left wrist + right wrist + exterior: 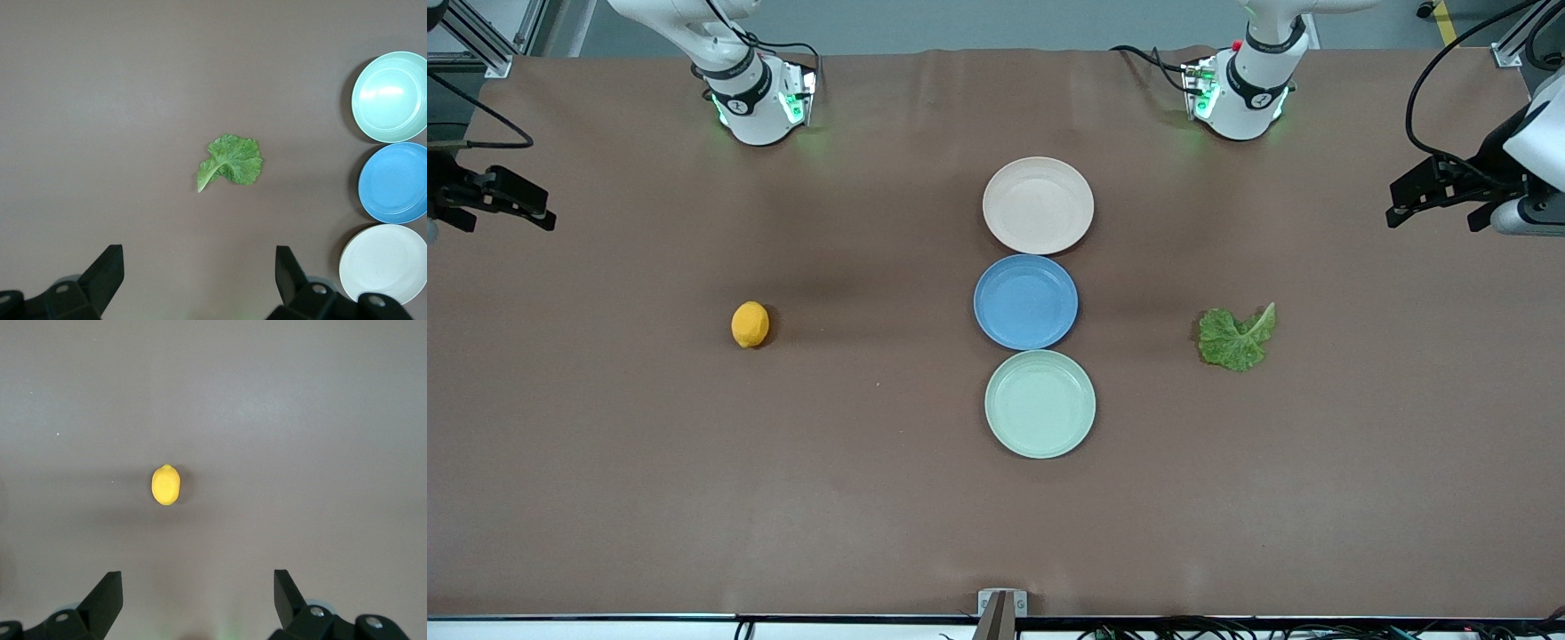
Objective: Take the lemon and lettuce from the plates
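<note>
Brown matting covers the whole table (694, 489), lit evenly, with grey floor seen past the edge where the arm bases stand.

Left gripper (200, 283): fingers spread wide apart, nothing held or touched. It is raised at the left arm's end of the table, at the edge of the front view (1423, 200), and the arm waits there. Black fingertips (107, 267) frame bare matting in the left wrist view.

Right gripper (199, 601): fingers likewise spread wide, nothing held or touched. It is raised at the right arm's end of the table (511, 203), the arm moving slowly.

Lettuce (1234, 338): one crinkled green leaf, lying flat on the matting toward the left arm's end, well apart from every plate; seen from above in the left wrist view (230, 161).

Lemon (750, 324): small yellow-orange fruit, resting on the matting toward the right arm's end, well apart from the plates; seen in the right wrist view (165, 485).

Plates: three set in a row at mid-table. Beige-pink plate (1038, 205) lies nearest the arm bases; blue plate (1025, 301) sits between; mint green plate (1040, 404) lies nearest the front camera. Neighbouring rims touch or nearly touch. Nothing rests on any of them.
</note>
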